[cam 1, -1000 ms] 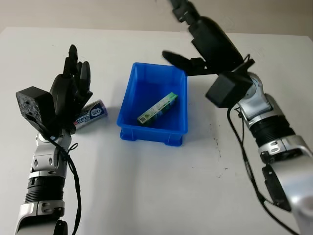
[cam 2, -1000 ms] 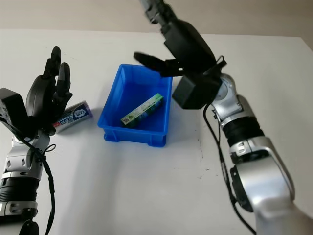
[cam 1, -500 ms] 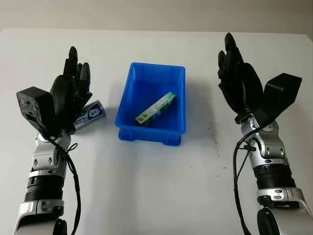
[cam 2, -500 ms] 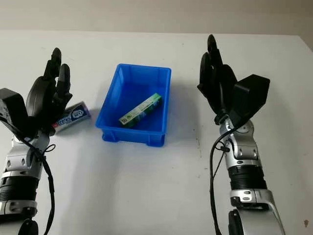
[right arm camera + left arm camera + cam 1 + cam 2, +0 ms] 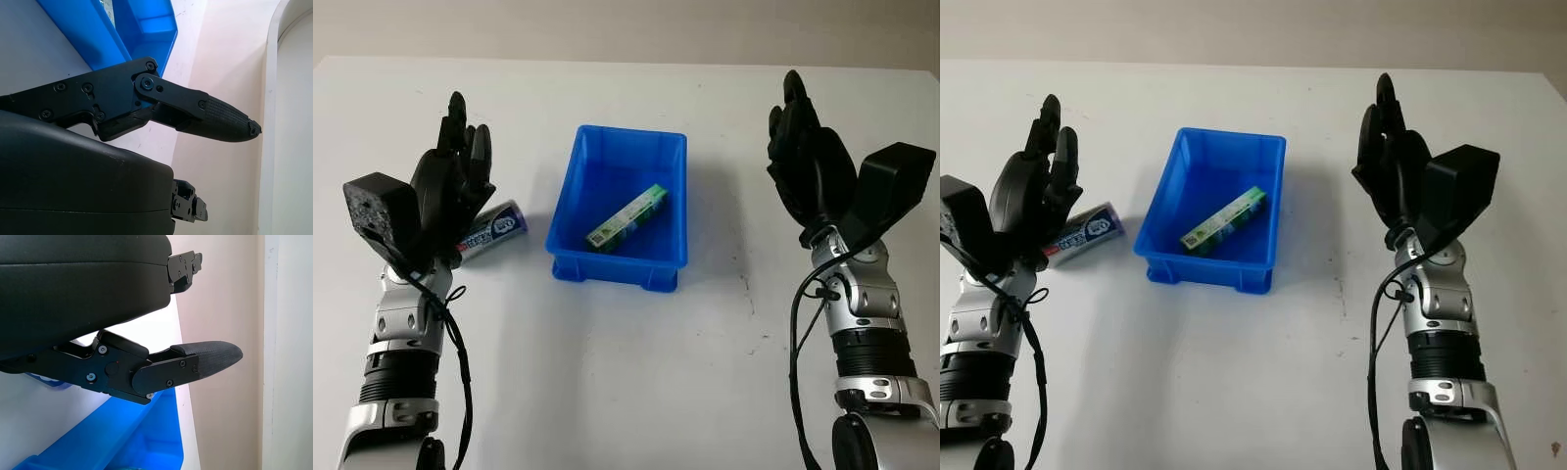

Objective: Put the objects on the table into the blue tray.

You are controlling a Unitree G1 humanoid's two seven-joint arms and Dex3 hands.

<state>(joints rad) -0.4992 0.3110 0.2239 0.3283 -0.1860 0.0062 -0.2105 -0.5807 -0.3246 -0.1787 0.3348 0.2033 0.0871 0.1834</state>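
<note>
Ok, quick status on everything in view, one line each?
Blue tray: upright on the table, holding one item.
Green box: lying diagonally inside the tray.
Blue-labelled tube: on the table beside the tray, not yet binned.
Left hand: open, raised by the tube.
Right hand: open, raised beside the tray.

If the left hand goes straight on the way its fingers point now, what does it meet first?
Probably nothing: the left hand, open, points toward the table's far edge. The tube lies beside and under it, the blue tray off to its side. Height is unclear.

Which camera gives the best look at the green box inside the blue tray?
The left eye view: the green box lies fully visible, diagonal in the blue tray. The right eye view shows it equally whole. The wrist views catch just parts of the tray.
</note>
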